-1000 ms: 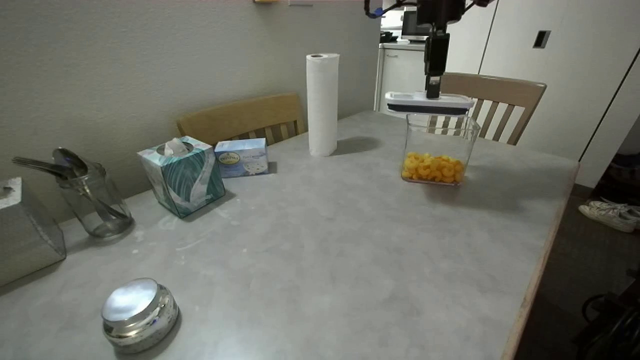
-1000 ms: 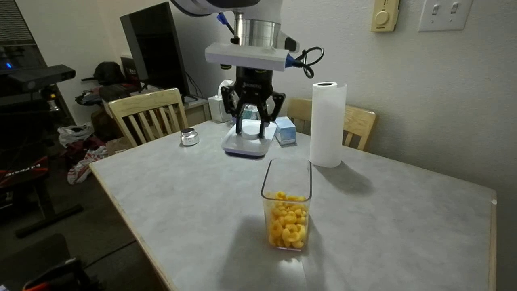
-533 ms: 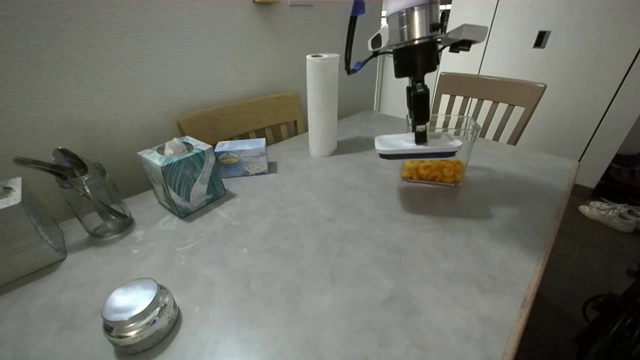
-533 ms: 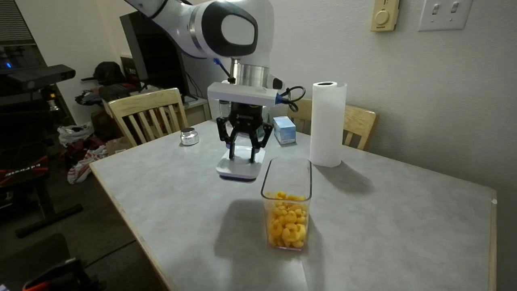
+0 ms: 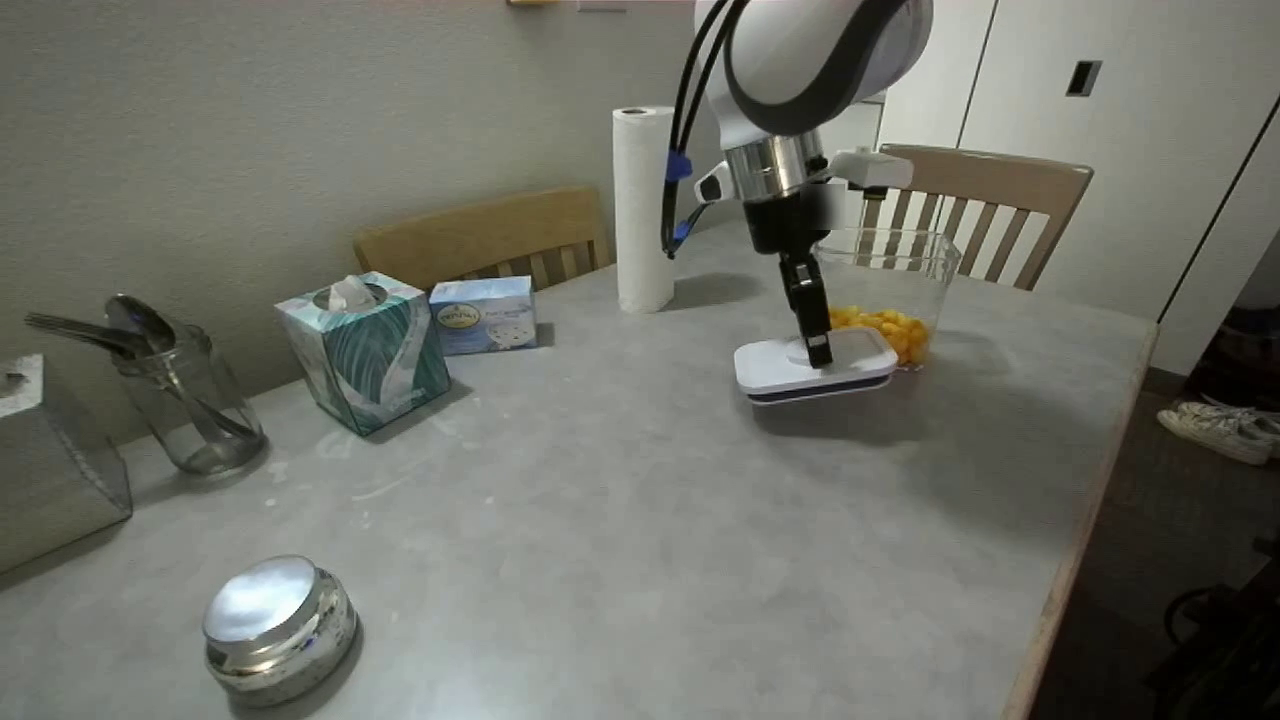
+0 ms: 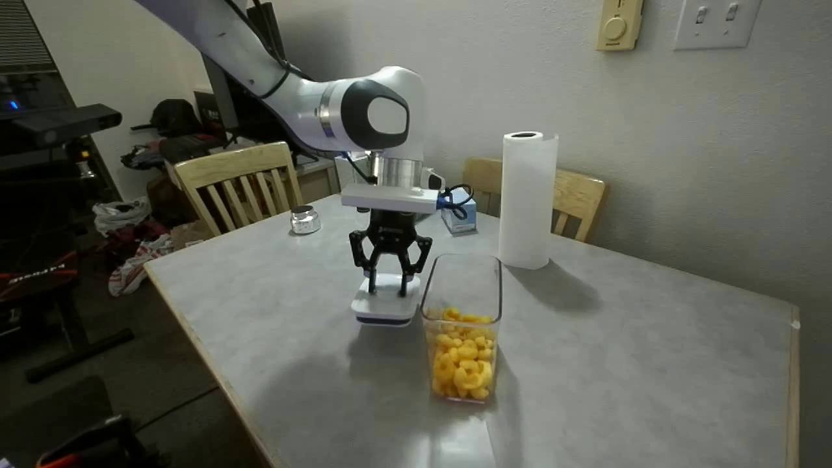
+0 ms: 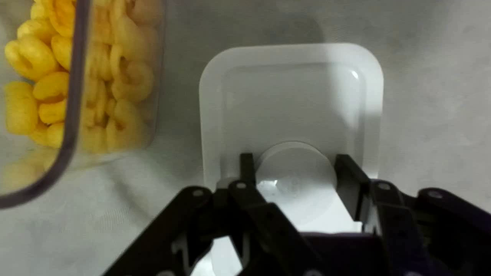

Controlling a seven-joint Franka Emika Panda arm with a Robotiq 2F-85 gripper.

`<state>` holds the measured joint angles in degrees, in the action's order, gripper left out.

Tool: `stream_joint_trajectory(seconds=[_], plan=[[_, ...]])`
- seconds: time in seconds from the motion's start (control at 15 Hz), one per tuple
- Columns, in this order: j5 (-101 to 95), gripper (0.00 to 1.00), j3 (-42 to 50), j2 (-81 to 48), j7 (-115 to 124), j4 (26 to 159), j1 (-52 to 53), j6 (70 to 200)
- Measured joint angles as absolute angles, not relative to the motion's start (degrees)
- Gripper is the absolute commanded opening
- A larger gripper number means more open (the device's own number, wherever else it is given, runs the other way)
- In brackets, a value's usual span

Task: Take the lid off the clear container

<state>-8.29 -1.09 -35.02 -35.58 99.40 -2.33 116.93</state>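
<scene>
- My gripper [image 6: 388,291] holds the lid [image 7: 287,111] low over the desk [image 5: 600,500], a shallow gap under it.
- The clear container [image 5: 895,280], just beside the lid, blocks one side; from the wrist I see a narrow strip of desk between them.
- Over the container's uncovered mouth I could come straight down.
- Toward the edge opposite the wall [image 5: 350,120], my way is open at desk level.
- Along the wall-side edge the paper towel roll [image 5: 643,215], tea box [image 5: 485,318], tissue box [image 5: 365,350] and cutlery jar [image 5: 178,420] bar me, the roll tallest.
- Across the desk's middle I have room up to the silver jar [image 5: 280,630], near the edge by a slatted chair [image 6: 231,166].
</scene>
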Motion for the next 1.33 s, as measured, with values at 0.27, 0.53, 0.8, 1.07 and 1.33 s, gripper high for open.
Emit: stream_joint_trajectory(seconds=[0.27, 0.53, 0.8, 1.07, 1.33], plan=[[-9.65, 0.29, -1.09, -38.65, -33.96, 96.93, -2.2, 116.93], [-9.65, 0.29, -1.35, -39.84, -32.34, 94.88, -2.11, 117.02], [-9.63, 0.29, -1.93, -39.84, -27.24, 93.41, -1.74, 118.09], [-9.18, 0.64, -2.45, -39.84, -22.2, 93.03, -1.38, 118.12], [-9.1, 0.99, -2.71, -39.84, -20.49, 93.03, -1.35, 118.1]])
